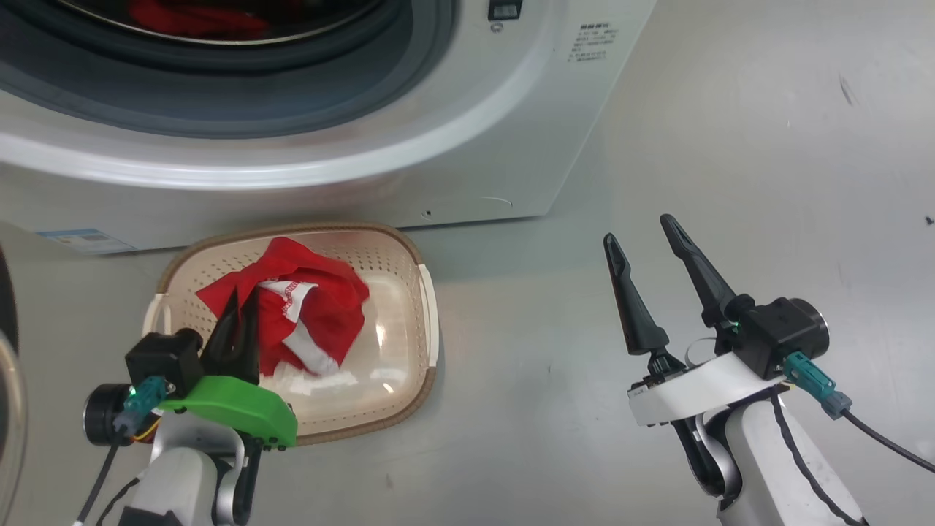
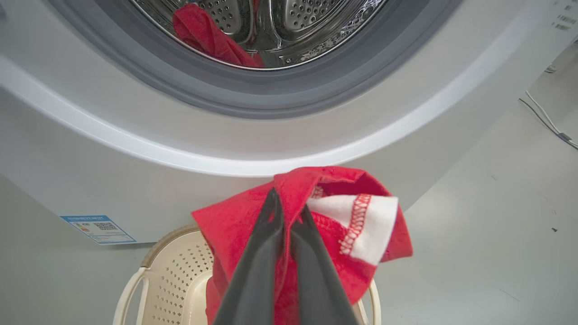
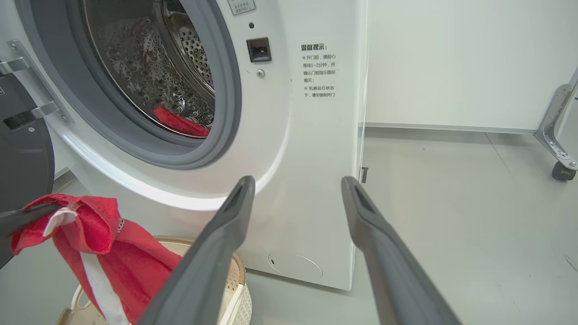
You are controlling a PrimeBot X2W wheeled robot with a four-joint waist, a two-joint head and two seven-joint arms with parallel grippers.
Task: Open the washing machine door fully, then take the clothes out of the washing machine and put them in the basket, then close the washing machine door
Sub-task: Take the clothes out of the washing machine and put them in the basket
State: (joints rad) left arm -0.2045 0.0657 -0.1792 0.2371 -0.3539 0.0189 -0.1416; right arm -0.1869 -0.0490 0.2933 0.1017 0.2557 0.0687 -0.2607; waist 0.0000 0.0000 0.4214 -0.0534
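Head view had the washing machine (image 1: 511,109) across the 12 o'clock side, its drum open, and the washing machine door (image 3: 22,158) swung clear at its 9 o'clock side (the hinge brackets showed in the right wrist view). The basket (image 1: 420,263) sat on the floor just in front of the washer, toward 7 o'clock from centre. One red garment with white trim (image 1: 321,307) hung over the basket, pinched between the closed fingers of the left gripper (image 1: 242,303), its lower folds reaching into the basket. A second red garment (image 2: 207,36) lay inside the drum. The right gripper (image 1: 638,228) stood at 4 o'clock, fingers spread wide, holding nothing, well apart from the basket
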